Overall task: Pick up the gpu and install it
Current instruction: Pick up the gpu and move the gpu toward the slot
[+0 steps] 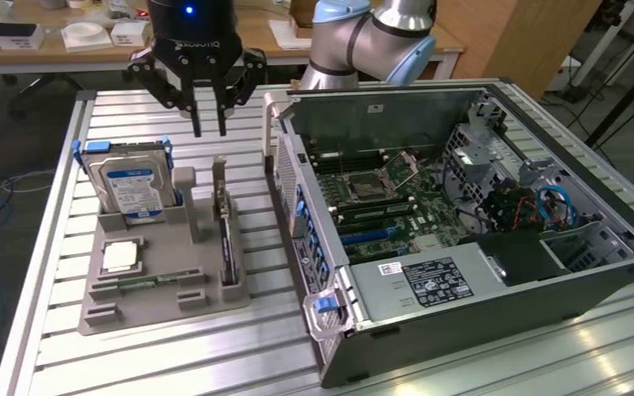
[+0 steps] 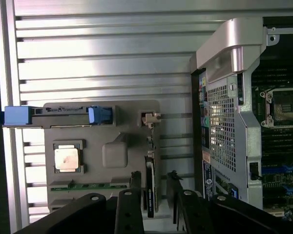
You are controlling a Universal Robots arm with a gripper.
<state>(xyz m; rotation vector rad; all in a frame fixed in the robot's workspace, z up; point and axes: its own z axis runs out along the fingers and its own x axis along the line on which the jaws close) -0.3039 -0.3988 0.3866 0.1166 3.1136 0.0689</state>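
The gpu stands on edge in a slot of the grey holder, a thin black card with its silver bracket end toward the back. My gripper hangs well above the holder's rear end, open with a modest gap and nothing between its fingers. In the wrist view the gpu runs edge-on below the gripper, lined up with the gap between the two black fingertips. The open computer case lies to the exterior view's right of the holder, its motherboard exposed.
A silver hard drive with blue clips stands in the holder's rear. A processor chip and a narrow memory stick lie in the holder. The slatted metal table surrounds it. A bench with white boxes stands behind.
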